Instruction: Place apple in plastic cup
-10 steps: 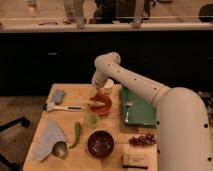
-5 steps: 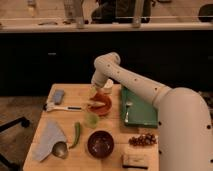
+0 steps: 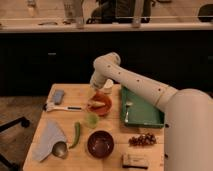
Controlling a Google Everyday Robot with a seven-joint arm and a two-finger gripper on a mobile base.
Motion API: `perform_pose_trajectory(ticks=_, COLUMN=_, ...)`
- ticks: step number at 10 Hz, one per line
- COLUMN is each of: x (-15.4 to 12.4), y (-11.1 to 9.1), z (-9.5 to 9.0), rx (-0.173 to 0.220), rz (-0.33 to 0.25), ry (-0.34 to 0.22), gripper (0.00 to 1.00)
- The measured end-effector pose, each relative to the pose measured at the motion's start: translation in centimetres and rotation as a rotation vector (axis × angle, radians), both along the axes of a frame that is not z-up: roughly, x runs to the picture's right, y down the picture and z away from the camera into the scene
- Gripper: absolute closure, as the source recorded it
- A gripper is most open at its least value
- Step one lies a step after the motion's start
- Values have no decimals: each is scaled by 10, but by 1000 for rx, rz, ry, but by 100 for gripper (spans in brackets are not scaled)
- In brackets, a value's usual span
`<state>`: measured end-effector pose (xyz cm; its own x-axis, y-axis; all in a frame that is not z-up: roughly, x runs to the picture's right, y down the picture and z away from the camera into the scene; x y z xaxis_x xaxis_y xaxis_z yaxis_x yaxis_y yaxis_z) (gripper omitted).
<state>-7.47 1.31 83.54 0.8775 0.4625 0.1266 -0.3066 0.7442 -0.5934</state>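
Over the orange bowl (image 3: 103, 107) at the middle of the worktop (image 3: 77, 94), the pincer (image 3: 96, 101) hangs low, closed tight. Just in front stands the green plastic cup (image 3: 92, 120). The apple cannot be made out.

White, rounded arm (image 3: 145, 86) with small dark dots; its end effector (image 3: 96, 98) sits over the orange bowl (image 3: 104, 113).

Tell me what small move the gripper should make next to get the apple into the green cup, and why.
Probably carry the gripper a short way toward the camera, over the plastic cup. It is shut, low at the orange bowl, and the cup stands just in front of that bowl. The apple I cannot make out, so whether it is held is unclear.
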Motion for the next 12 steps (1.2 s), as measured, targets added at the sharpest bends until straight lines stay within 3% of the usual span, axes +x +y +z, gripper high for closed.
perform_pose_trajectory(ticks=6, x=-15, y=28, z=-24, rx=-7, rz=-13, ry=-49, gripper=100)
perform_pose_trajectory(ticks=12, x=-16, y=28, z=-25, rx=-7, rz=-11, ry=-53, gripper=100)
